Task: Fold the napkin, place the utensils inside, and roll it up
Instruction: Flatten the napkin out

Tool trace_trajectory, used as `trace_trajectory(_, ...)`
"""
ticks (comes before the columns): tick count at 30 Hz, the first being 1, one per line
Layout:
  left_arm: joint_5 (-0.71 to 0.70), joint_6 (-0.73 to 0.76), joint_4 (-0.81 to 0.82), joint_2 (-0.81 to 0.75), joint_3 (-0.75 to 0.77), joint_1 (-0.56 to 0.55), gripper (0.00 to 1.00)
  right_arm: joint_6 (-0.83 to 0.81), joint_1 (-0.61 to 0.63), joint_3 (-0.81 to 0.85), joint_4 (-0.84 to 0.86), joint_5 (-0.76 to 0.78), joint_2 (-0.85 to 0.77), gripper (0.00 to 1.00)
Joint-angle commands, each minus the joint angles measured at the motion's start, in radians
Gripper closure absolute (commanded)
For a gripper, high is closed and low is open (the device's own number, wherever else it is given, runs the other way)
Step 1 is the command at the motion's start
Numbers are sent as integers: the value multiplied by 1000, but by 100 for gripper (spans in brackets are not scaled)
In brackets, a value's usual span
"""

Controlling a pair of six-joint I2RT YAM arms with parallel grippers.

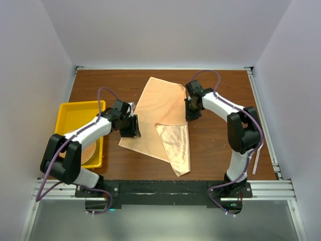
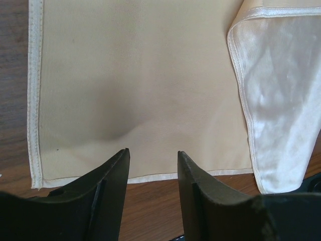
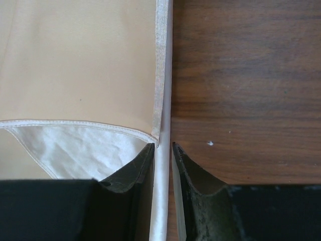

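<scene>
At centre of the top view, the large peach-orange cloth napkin point(image 1: 160, 108) lies partly folded on the brown wooden table point(image 1: 220, 165). The left gripper point(image 2: 153, 153) straddles its lower-left hem, jaws half apart. The right gripper point(image 3: 163, 145), jaws slightly apart, is at its right hem.

Bright, even light (soft shadows).

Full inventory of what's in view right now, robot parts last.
napkin: 1, peach-orange, middle of the table, one corner folded over showing its shiny side
tray: 1, yellow, left side of the table
woven mat: 1, tan, round, inside the tray, partly hidden by the left arm
table: 1, dark brown wood
left arm, right arm: 2, white and black
left gripper: black, jaws apart at the napkin's edge
right gripper: black, jaws slightly apart at the napkin's hem
</scene>
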Motion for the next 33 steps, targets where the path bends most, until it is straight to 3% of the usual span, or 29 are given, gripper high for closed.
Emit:
trace_trajectory(1, 18, 2, 27, 27, 40, 3, 52, -9, 1, 14, 28, -33, 22, 77)
trace_trajectory(13, 11, 14, 19, 70, 69, 3, 52, -9, 1, 20, 37, -55, 58, 81)
trace_trajectory(19, -5, 8, 31, 101, 50, 3, 52, -32, 1, 69, -37, -12, 50, 100)
trace_trajectory(22, -22, 2, 41, 105, 35, 3, 53, -41, 1, 93, -72, 19, 42, 100)
trace_trajectory(27, -40, -6, 44, 124, 3, 3, 53, -47, -13, 149, -129, 104, 24, 100)
trace_trajectory(30, -40, -3, 48, 137, -8, 3, 53, -39, -83, 169, -144, 173, 25, 100)
trace_trajectory(32, -39, 1, 53, 139, -13, 3, 53, -45, -152, 217, -166, 265, 55, 100)
trace_trajectory(33, -37, 4, 53, 138, -13, 3, 53, -56, -169, 234, -157, 417, 65, 100)
